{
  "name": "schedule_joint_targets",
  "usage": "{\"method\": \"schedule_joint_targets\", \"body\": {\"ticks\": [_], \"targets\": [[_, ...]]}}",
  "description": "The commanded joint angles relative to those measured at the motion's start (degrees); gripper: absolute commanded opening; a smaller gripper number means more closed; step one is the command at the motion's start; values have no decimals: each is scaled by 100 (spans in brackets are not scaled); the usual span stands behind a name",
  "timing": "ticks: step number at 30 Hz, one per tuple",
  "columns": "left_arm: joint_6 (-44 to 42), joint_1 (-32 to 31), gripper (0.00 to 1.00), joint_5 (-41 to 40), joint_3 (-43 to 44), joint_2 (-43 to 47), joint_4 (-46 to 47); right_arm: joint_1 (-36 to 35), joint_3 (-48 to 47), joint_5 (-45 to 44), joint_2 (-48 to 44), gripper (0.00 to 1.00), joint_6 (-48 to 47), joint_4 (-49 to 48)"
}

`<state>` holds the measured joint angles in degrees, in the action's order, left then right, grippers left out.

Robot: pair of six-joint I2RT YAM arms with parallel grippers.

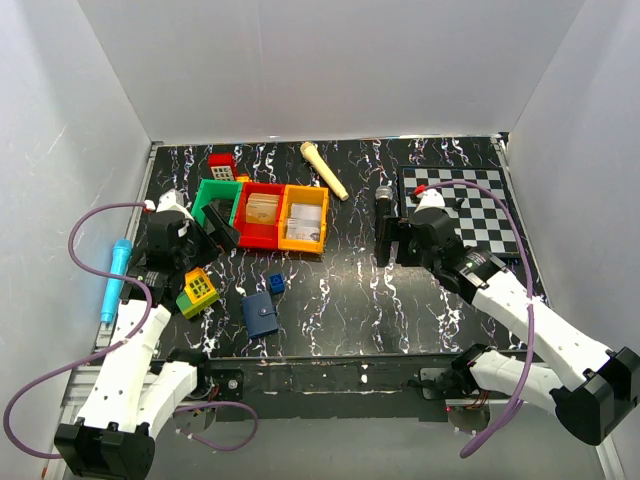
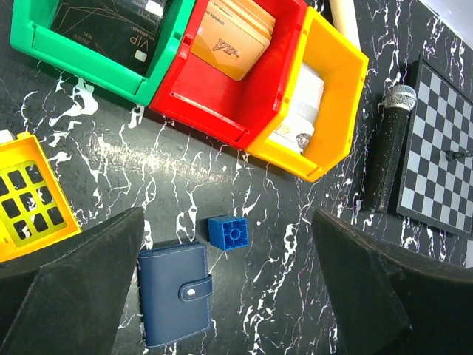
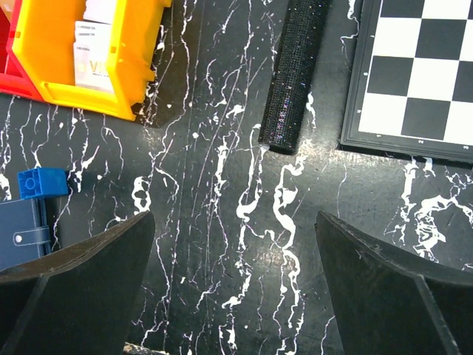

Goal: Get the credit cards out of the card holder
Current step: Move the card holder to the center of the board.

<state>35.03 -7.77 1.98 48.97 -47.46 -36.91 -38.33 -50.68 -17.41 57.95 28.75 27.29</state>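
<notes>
While the left gripper and right gripper gape empty, the navy card holder lies snapped shut beside the blue block.

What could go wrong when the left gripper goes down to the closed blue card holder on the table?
1. The flat navy-blue card holder lies shut with its snap tab fastened. The cards probably cannot come out until it is unsnapped, and the gripper may slip on such a flat thing.
2. The small blue toy block sits close by the holder's corner. The open left gripper might push or pinch the block instead.
</notes>
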Motion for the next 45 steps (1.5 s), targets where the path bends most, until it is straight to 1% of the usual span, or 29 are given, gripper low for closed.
{"method": "schedule_joint_targets", "body": {"ticks": [1,11,14,15,17,18,19,21,23,25,28,30,33,35,41,45], "targets": [[-154,-14,98,-4,148,27,-36,-17,-21,132,32,98,-54,-329],[-303,-14,98,5,-54,61,78,-17,-30,133,181,98,42,-329],[-330,-14,97,-110,-133,202,-36,-8,277,771,146,98,7,-890],[-304,-14,95,-301,-186,272,-106,-8,251,992,163,98,34,-883],[-234,-14,89,-338,-308,413,-255,-8,146,1571,303,97,-1,-708],[-181,-5,85,-330,-370,483,-325,-8,102,1696,374,94,-36,-638],[-119,-23,82,-269,-492,562,-352,-17,119,2019,427,92,-54,-620],[91,-84,75,-198,-756,694,-370,-17,320,2320,436,89,-89,-952],[337,-460,74,-337,-845,677,-396,-34,444,2487,445,88,-89,-1163],[644,-786,71,-400,-915,467,-440,-87,436,2567,541,88,-72,-1191],[1355,-1191,71,-409,-1196,185,-440,-227,374,2708,743,87,-45,-1217],[1708,-1358,71,-514,-1433,193,-414,-315,392,2716,831,87,16,-1270],[2034,-1385,72,-646,-1645,360,-440,-403,444,2804,963,87,104,-1393],[2227,-1385,74,-742,-1689,396,-563,-465,453,2883,1059,86,104,-1428],[2737,-1455,79,-646,-1952,159,-748,-606,471,3024,1359,86,209,-1612],[3001,-1561,77,-611,-2356,185,-643,-720,471,3059,1525,86,280,-1718]]}}
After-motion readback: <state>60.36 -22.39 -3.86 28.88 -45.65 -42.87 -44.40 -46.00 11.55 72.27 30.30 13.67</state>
